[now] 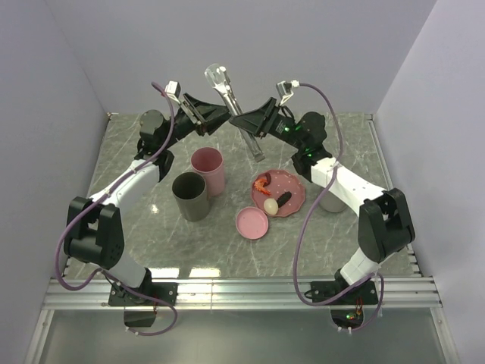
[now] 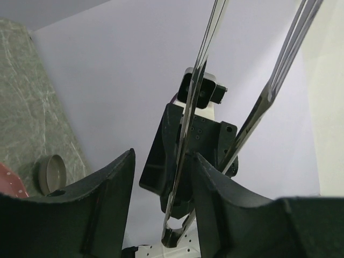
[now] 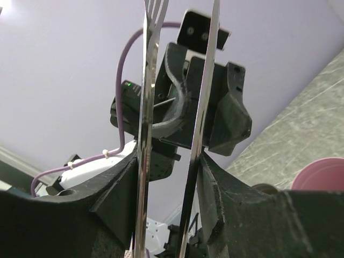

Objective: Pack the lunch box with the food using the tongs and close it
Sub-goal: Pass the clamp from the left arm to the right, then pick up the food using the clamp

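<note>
The grey metal tongs [image 1: 227,92] hang tilted in the air above the back of the table, between both raised arms. My right gripper [image 1: 247,123] [image 3: 167,158] is shut on the tongs [image 3: 145,107], one finger pressing on each thin arm. My left gripper [image 1: 217,119] [image 2: 163,156] is open; one arm of the tongs [image 2: 196,91] runs close by its right finger [image 2: 215,188], while the left finger stands well apart. On the pink plate [image 1: 294,187] lie the orange-red shrimp [image 1: 261,182], the cream egg-shaped lump [image 1: 270,205] and the brown sausage [image 1: 283,199].
A pink tub [image 1: 208,170] and a dark grey tub [image 1: 190,196] stand open at the middle left, with a round pink lid [image 1: 251,223] in front of the plate. A grey round container [image 1: 330,202] sits half hidden behind the right arm. Walls enclose the table's back and sides.
</note>
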### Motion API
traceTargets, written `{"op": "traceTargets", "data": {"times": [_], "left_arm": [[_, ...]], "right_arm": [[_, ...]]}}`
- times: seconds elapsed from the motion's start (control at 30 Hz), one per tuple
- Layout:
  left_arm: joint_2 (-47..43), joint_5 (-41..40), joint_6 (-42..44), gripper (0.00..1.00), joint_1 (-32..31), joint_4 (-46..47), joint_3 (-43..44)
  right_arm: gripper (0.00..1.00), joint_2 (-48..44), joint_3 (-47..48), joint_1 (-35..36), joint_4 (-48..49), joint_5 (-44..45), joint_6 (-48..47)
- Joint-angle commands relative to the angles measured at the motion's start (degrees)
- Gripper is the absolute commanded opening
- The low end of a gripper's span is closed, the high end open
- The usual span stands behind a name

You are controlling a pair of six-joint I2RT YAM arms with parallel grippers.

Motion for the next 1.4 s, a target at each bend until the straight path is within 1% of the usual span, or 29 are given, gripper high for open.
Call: {"op": "traceTargets", "data": {"times": [0.0,0.07,0.2,0.27,0.33,0.37,0.43,0.47,0.5,0.53,0.57,0.6,0.63,0.67,0.7,0.73,0.77,0.8,0.83,0.87,0.9,0.93,1.0,1.07,1.1,1.17,1.2,1.37], "left_arm": [[-2.64,2.03,1.43,0.52,0.41,0.53,-0.26],[-2.64,3.08,1.69,0.55,0.50,0.88,-0.26],[-3.60,5.19,2.04,0.57,1.19,1.15,-0.96],[-4.56,6.33,3.53,0.58,1.72,0.10,-1.40],[-5.27,8.44,5.11,0.59,3.13,-2.53,-1.40],[-6.15,9.23,7.91,0.60,3.74,-3.59,-0.88],[-7.12,11.43,12.22,0.65,5.59,-9.90,0.35],[-7.82,11.96,17.72,0.67,6.12,-12.71,2.53],[-8.08,13.18,20.30,0.68,7.25,-16.13,3.60],[-8.35,13.89,24.42,0.76,7.70,-20.34,4.48],[-8.61,14.16,26.98,0.77,8.14,-23.78,7.10],[-8.70,15.20,29.44,0.78,8.84,-26.94,8.60],[-8.62,15.48,34.34,0.79,9.19,-32.54,10.10],[-8.53,15.31,37.26,0.80,9.72,-36.34,13.59],[-8.53,15.56,41.64,0.80,10.07,-39.69,15.37],[-8.27,16.61,43.25,0.92,10.51,-43.72,16.69],[-7.92,17.23,45.09,0.95,11.39,-45.76,19.23],[-7.56,18.54,49.29,0.96,11.74,-48.92,20.91],[-6.78,19.43,50.98,0.96,12.18,-51.30,23.62],[-6.33,19.96,52.57,0.96,13.05,-56.11,24.86],[-6.07,20.40,54.93,0.96,13.32,-58.07,25.83],[-5.63,20.75,56.17,0.96,13.68,-61.92,27.24],[-5.36,21.37,60.46,0.96,14.38,-65.19,28.91],[-5.36,20.23,63.29,0.97,14.91,-70.01,30.06],[-5.36,20.05,66.18,0.97,15.17,-71.61,30.58],[-5.71,17.95,69.00,0.98,15.52,-75.81,32.08],[-5.89,17.33,71.54,0.99,15.61,-76.97,32.35],[-9.05,18.11,76.66,0.99,16.14,-79.88,29.89]], "right_arm": [[0.50,-3.71,0.20,-0.81,4.10,-0.66,-0.70],[0.50,-3.89,0.20,-1.08,4.54,-0.92,-0.26],[0.50,-3.98,-0.15,-2.30,6.38,-1.54,1.85],[0.50,-4.77,0.03,-4.14,5.08,-2.94,1.42],[0.51,-5.99,0.47,-6.16,0.52,-4.43,-1.29],[0.51,-6.61,0.47,-7.13,-1.50,-5.22,-2.70],[0.50,-8.54,0.90,-10.38,-9.93,-8.12,-8.49],[0.51,-9.24,1.26,-11.35,-13.88,-8.91,-11.22],[0.51,-10.82,2.13,-13.36,-22.10,-10.05,-17.68],[0.51,-11.62,2.83,-14.16,-26.53,-10.59,-21.31],[0.51,-12.41,3.54,-15.13,-31.01,-10.77,-24.92],[0.52,-13.72,5.02,-16.36,-40.02,-10.77,-32.52],[0.52,-14.26,5.91,-17.15,-44.46,-10.59,-36.08],[0.52,-15.22,7.48,-17.86,-52.51,-10.51,-42.64],[0.52,-15.75,8.19,-18.99,-56.24,-9.98,-45.58],[0.52,-16.02,8.81,-19.79,-59.59,-9.54,-48.48],[0.52,-16.54,10.04,-20.23,-66.23,-8.93,-53.90],[0.52,-16.81,10.83,-21.28,-69.69,-7.79,-56.57],[0.52,-16.81,11.53,-21.47,-72.77,-6.91,-59.20],[0.52,-16.90,12.85,-21.82,-78.89,-6.12,-63.93],[0.52,-16.90,13.30,-22.17,-81.39,-5.41,-65.19],[0.52,-16.98,13.82,-22.43,-85.59,-3.75,-67.99],[0.52,-16.90,14.18,-22.35,-89.75,-2.43,-72.93],[0.52,-16.55,14.35,-22.43,-94.74,-0.49,-76.52],[0.52,-16.46,14.35,-22.43,-96.17,0.04,-77.59],[0.52,-16.37,13.92,-22.43,-99.51,1.71,-80.31],[0.52,-16.37,13.57,-22.52,-100.57,2.06,-81.19],[0.50,-16.63,10.84,-22.52,-106.89,2.94,-86.81]]}}
